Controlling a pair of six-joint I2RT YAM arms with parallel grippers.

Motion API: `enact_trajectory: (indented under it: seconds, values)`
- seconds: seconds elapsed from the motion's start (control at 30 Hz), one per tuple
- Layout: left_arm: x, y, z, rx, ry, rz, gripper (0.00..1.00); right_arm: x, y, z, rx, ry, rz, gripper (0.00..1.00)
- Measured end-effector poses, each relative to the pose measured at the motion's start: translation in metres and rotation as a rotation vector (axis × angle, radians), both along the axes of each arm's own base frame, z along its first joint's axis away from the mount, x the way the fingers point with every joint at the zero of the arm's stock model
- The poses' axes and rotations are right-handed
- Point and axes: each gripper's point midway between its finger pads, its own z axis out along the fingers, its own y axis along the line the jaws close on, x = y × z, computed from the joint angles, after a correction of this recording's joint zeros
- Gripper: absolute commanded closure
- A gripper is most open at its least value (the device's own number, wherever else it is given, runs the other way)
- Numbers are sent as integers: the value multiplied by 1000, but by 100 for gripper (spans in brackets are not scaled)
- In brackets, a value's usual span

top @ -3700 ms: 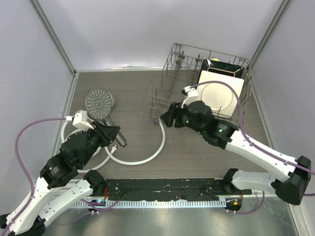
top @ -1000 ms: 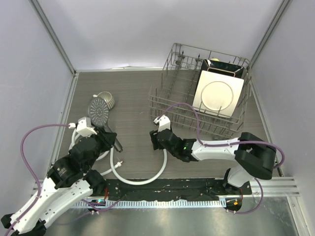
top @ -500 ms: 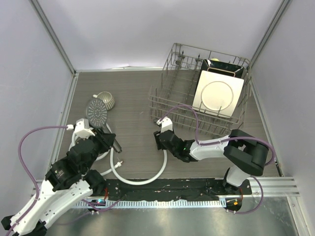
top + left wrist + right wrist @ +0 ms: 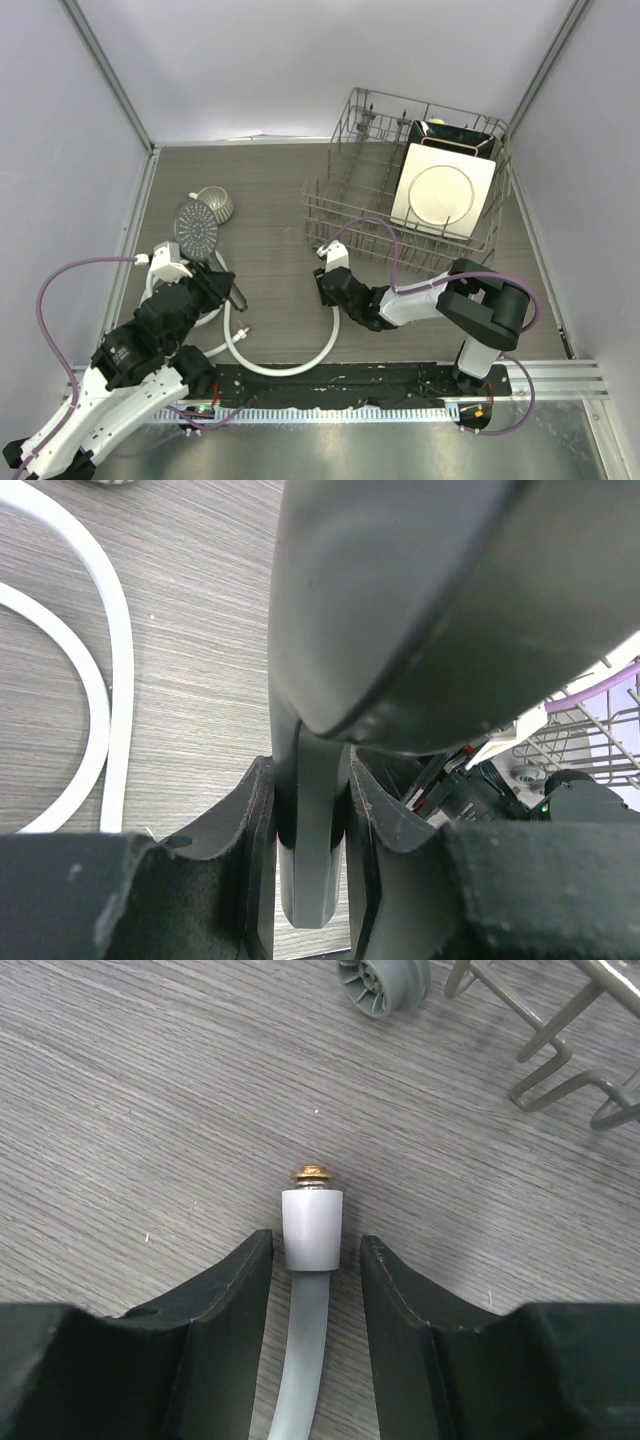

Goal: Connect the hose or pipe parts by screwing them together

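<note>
Grey wood-grain desk (image 4: 280, 200): lower left, left end effector (image 4: 310, 815) clamped on the shower head (image 4: 197, 228) handle; centre, right end effector (image 4: 316, 1247), jaws apart, straddles the hose end nut (image 4: 312, 1218), which may slip out if pinched off-centre.
</note>
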Motion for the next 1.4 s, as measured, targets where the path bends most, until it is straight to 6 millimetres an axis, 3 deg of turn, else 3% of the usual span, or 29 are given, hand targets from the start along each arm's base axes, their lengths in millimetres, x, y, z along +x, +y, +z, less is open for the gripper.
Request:
enact_trajectory:
  seconds: [0.27,0.33,0.37,0.4,0.43,0.6,0.7,0.77,0.83,0.93,1.13,1.3,1.4]
  values:
    - [-1,0,0,-2,0,-1,100,4,2,0,20,-20,-8,61]
    - [-1,0,0,-3,1,-4,100,5,2,0,27,-31,-5,71]
    - [-1,-1,0,-3,2,-5,100,5,2,0,27,-37,-1,79]
    - [-1,-1,0,-3,3,-6,100,5,1,0,28,-45,2,93]
    - [-1,-1,-1,-2,4,-6,100,6,1,0,27,-55,8,98]
    - [3,-4,-5,18,21,-7,100,7,4,4,17,-94,53,99]
    - [6,-6,-9,47,43,-8,100,4,9,21,56,-133,108,99]
    - [8,-8,-6,73,54,-12,100,1,16,47,122,-181,154,99]
    - [12,-11,6,83,46,-13,100,-3,25,87,227,-263,210,99]
    - [18,-14,36,70,4,-14,100,-7,36,157,388,-414,274,99]
    - [23,-16,93,-6,-104,-11,100,-18,45,273,590,-638,366,99]
    - [21,-11,122,-59,-168,6,100,-24,37,347,781,-772,390,99]
    - [19,-7,131,-80,-193,19,100,-26,34,378,874,-811,401,99]
